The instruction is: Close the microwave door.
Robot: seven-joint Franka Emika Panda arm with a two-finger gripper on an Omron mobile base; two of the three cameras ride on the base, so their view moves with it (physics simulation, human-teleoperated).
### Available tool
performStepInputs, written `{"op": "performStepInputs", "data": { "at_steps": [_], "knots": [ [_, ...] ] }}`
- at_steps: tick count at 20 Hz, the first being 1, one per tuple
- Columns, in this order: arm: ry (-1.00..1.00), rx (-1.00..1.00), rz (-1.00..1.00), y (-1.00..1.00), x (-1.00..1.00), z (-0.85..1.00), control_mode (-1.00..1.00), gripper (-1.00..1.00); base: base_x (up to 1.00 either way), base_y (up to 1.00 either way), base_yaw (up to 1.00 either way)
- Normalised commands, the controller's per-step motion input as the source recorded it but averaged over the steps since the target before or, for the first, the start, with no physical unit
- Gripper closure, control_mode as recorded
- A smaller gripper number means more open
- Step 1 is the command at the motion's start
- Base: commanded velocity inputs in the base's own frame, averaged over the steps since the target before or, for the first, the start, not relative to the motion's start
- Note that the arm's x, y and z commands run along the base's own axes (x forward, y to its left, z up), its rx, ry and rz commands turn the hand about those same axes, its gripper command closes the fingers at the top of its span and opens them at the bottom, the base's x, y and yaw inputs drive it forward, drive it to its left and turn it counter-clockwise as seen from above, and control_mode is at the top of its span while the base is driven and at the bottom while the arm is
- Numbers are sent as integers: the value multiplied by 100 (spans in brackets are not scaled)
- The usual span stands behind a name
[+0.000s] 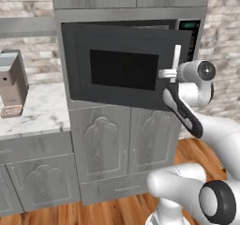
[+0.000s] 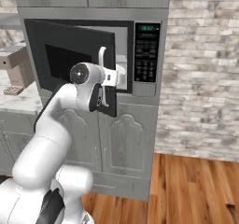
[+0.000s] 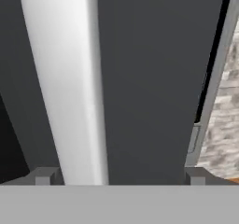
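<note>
Currently you are viewing the microwave [image 2: 140, 55], built in among grey cabinets; its green display is showing digits too small to read. The microwave door [image 1: 122, 69] is standing ajar. The gripper [image 3: 119, 178] is hovering spread wide at the white handle [image 1: 176, 62], gripping nothing. Marble counter [image 1: 37, 111], brick wall [image 2: 205, 69], wooden floor [image 2: 186, 185].
</note>
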Motion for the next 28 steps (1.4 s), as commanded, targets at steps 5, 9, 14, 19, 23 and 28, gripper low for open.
{"op": "performStepInputs", "data": {
  "at_steps": [5,9,14,19,23,28],
  "knots": [
    [7,0,28,-13,67,7,-100,-100,0,0,0],
    [6,0,20,0,57,0,-100,-100,0,0,0],
    [5,-2,5,9,58,0,-100,-100,0,0,0],
    [5,-8,0,28,69,0,-100,-100,0,0,0],
    [1,-5,0,24,68,0,-100,-100,0,0,0],
    [0,-4,0,19,67,0,-100,-100,0,0,0]
  ]
}}
